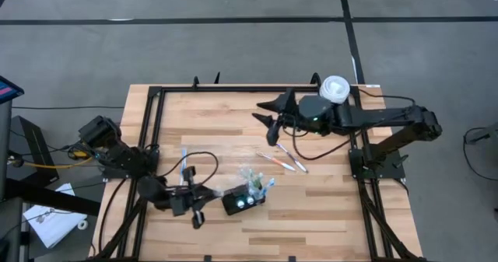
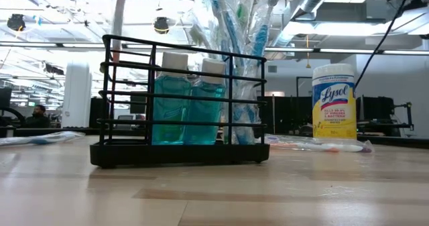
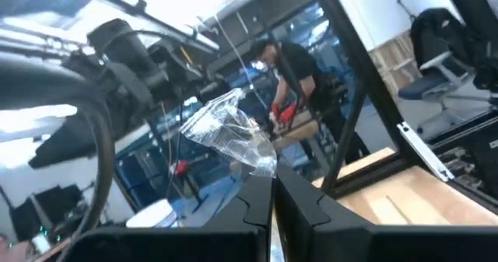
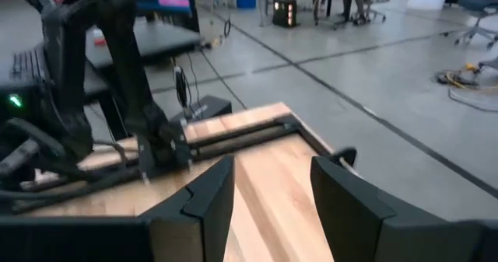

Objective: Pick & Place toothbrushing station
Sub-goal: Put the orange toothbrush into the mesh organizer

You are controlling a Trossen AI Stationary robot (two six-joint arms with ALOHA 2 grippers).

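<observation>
— Position of the toothbrushing station (image 1: 243, 200)?

— Station is recorded on the wooden table (image 1: 327, 207), toward its near edge, left of centre in the high view. In the low view it is seen as a black wire rack (image 2: 181, 105) loaded with two teal bottles (image 2: 186, 104) and wrapped toothbrushes (image 2: 244, 65).

— Left gripper (image 1: 197, 218)?

— It is found just beside the station, high over the table. Its fingers (image 3: 249, 207) are clenched on a crinkled clear wrapper (image 3: 232, 134).

— Right gripper (image 1: 268, 116)?

— It is held at the far side, well apart from the station, fingers (image 4: 210, 192) released and nothing grasped. A white-and-yellow wipes canister (image 1: 335, 89) is noted beside that arm. Loose wrapped toothbrushes (image 1: 282, 159) are noted at mid-table.
</observation>
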